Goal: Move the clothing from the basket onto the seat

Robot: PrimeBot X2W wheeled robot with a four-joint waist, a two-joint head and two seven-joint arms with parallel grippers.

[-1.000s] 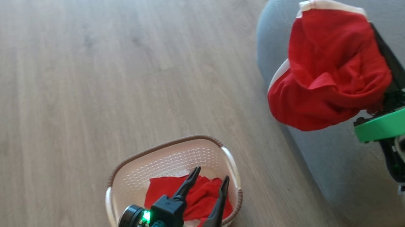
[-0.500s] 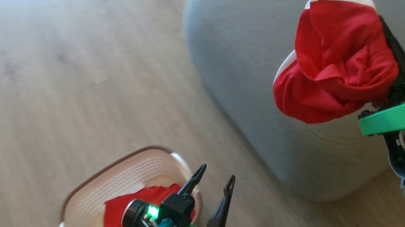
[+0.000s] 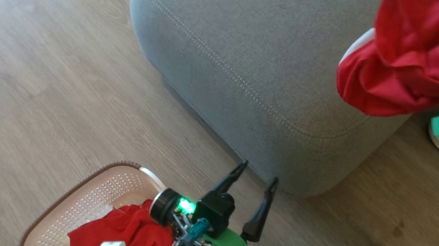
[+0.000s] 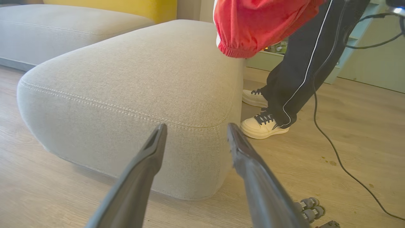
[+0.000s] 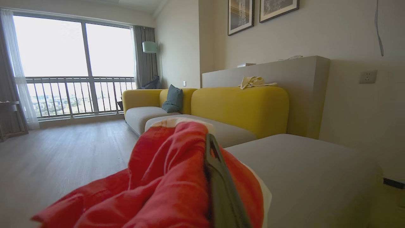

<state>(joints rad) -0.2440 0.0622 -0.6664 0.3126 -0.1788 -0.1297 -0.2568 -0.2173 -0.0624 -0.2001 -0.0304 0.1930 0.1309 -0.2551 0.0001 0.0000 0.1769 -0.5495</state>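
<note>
At the lower left of our head view, the cream basket (image 3: 56, 206) stands on the wood floor (image 3: 44, 102) and holds a crumpled red garment (image 3: 118, 235). Just right of it, our left gripper (image 3: 260, 172) hovers with fingers spread and nothing between them, near the corner of the grey seat (image 3: 277, 43). At the far right, our right gripper (image 5: 205, 148) pinches a red white-trimmed garment (image 3: 414, 48), held up over the seat.

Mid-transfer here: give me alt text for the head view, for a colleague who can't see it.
The right tool holds a red garment over the grey seat at the view's right. The open left tool hovers over the floor by the seat's corner; at lower left, the cream basket holds a second red garment.
</note>
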